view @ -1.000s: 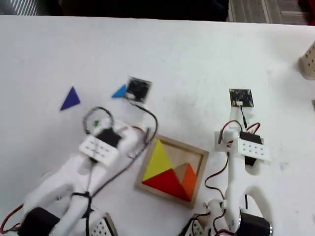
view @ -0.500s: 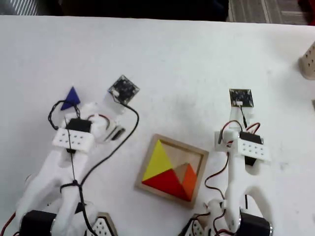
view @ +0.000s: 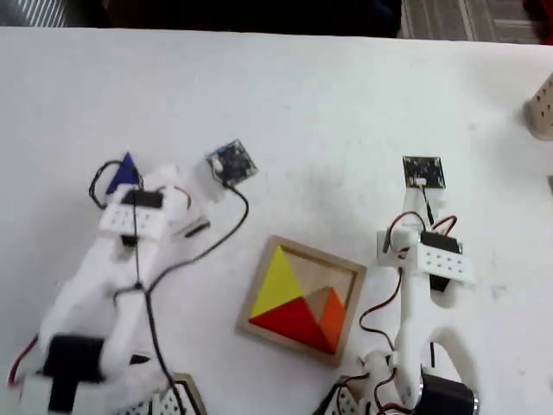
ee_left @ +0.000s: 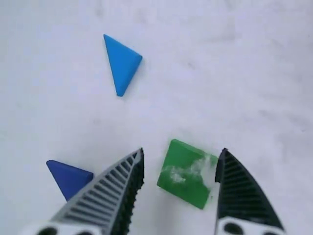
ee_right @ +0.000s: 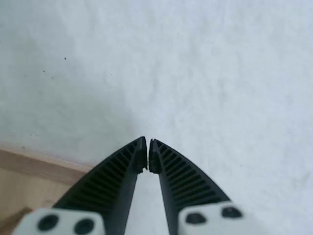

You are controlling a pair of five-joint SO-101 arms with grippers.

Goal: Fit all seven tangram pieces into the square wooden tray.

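The left gripper (ee_left: 181, 152) has swung from the tray (view: 320, 253) toward the tabletop's left edge, fingers spread astride the green square (ee_left: 188, 174), likely the next piece. The right gripper (ee_right: 147, 147) stays clenched, empty, beside the tray.

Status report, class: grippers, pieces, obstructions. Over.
Left gripper open, over green square. Right gripper shut, near tray. Tray part filled. Nothing blocking.
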